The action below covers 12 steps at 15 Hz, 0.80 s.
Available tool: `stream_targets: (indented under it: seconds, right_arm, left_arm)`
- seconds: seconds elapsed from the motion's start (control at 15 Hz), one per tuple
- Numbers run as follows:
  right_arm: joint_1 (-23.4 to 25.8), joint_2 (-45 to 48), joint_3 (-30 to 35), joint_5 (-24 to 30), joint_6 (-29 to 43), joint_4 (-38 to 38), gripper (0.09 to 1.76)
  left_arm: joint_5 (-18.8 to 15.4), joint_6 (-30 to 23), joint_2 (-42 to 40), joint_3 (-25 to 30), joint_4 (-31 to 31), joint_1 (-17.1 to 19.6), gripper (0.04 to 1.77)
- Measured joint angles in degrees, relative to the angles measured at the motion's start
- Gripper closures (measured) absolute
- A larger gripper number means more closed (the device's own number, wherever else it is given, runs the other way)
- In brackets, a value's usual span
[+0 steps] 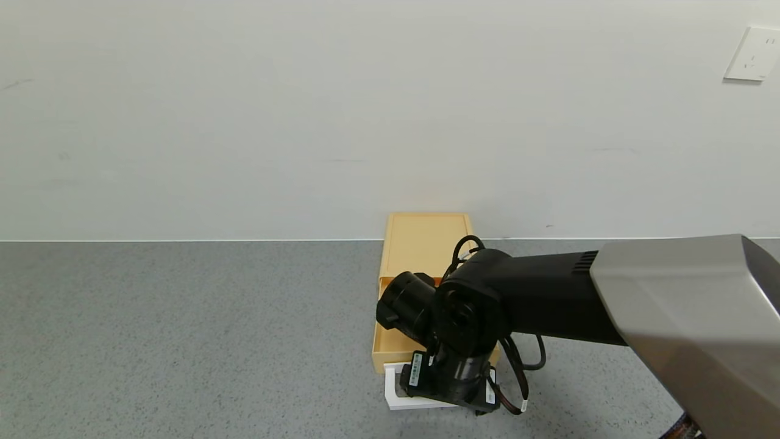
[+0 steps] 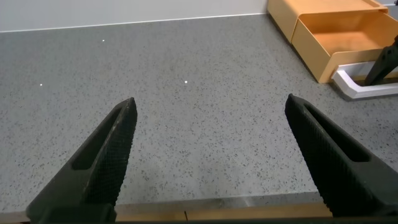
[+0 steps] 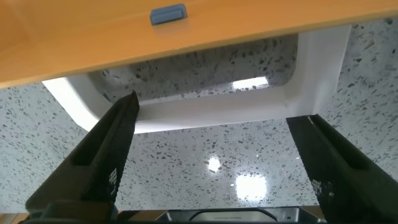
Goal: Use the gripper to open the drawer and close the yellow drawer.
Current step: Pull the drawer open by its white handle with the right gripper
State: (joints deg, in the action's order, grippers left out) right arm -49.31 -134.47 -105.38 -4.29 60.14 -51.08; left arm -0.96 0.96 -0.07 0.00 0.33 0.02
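The yellow drawer (image 1: 384, 341) is pulled partway out of its yellow casing (image 1: 423, 244), which stands against the wall. Its white loop handle (image 1: 393, 396) points toward me. My right arm reaches over the drawer, and its wrist (image 1: 451, 372) points down at the handle. In the right wrist view the right gripper (image 3: 211, 111) is open, with its fingertips wide apart at the handle's front bar (image 3: 217, 107) and the drawer front (image 3: 186, 43) just beyond. My left gripper (image 2: 210, 106) is open and empty over the counter, away from the drawer (image 2: 348, 37).
The grey speckled counter (image 1: 183, 335) runs to a white wall with a socket plate (image 1: 752, 55) at the upper right. A small blue tab (image 3: 168, 14) sits on the drawer front. The counter's front edge (image 2: 217, 208) lies just under the left gripper.
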Motion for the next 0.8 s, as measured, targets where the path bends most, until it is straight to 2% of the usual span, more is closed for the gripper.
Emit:
stream_targets:
  seconds: [0.8]
  right_arm:
    - [-1.5,1.1,0.8,-0.5,0.2,0.0,0.14]
  left_arm:
    - [0.0,0.0,0.0,0.0,0.0,0.0,0.09]
